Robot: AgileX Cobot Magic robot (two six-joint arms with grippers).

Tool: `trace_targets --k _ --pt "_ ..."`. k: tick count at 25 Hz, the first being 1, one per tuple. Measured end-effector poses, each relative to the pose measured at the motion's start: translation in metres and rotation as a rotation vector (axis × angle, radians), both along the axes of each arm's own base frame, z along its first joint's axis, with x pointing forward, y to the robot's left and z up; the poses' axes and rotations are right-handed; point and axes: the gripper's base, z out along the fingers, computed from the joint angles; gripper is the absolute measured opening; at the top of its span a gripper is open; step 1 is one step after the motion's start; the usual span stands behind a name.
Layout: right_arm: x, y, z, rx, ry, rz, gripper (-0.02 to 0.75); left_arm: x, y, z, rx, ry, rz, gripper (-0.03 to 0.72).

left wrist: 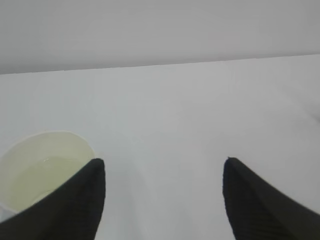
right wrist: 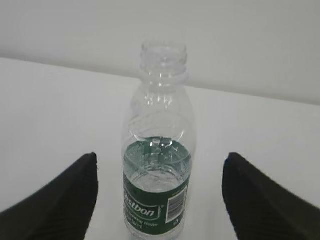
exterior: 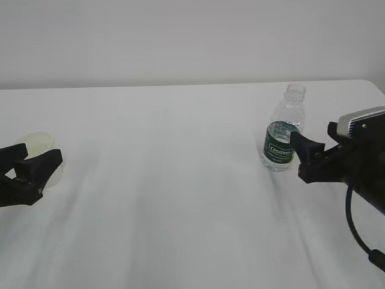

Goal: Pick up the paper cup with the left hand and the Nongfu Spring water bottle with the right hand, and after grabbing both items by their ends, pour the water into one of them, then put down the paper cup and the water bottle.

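Paper cup (exterior: 41, 152) stands on tabletop (exterior: 180, 198), far left; some liquid inside. Left claw (left wrist: 162, 200) wide, beside cup, not around it. Nongfu Spring water bottle (right wrist: 157, 165) upright, right side, between jaws of wide right claw (right wrist: 160, 200), ungripped. Judgement: nothing lifted; grasping, pouring, set-down all remain.

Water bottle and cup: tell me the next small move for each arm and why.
Probably shift the left end effector leftward first: the paper cup sits off-centre by its left finger, not between the open fingers. The right end effector already frames the water bottle, standing upright and uncapped, so it likely just needs to advance and close.
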Motion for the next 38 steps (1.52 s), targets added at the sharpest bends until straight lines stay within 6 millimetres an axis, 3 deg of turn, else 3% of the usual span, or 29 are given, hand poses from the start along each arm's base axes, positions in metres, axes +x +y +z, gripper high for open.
trace_targets --k 6,13,25,33,38 --pt "-0.021 -0.005 0.029 -0.007 -0.093 -0.001 0.587 -0.001 -0.001 0.002 -0.052 0.010 -0.005 0.524" --pt "-0.032 -0.007 0.058 -0.012 -0.161 -0.007 0.587 -0.007 -0.001 0.029 -0.122 -0.093 -0.007 0.515" --pt "-0.045 -0.013 0.092 0.002 -0.182 -0.041 0.587 -0.017 0.004 0.063 -0.178 -0.243 0.018 0.513" --pt "-0.036 -0.012 0.139 -0.012 -0.198 -0.042 0.587 -0.011 0.006 0.090 -0.259 -0.343 0.039 0.510" --pt "-0.040 -0.012 0.183 -0.001 -0.302 -0.044 0.587 -0.006 0.005 0.123 -0.296 -0.473 0.026 0.505"
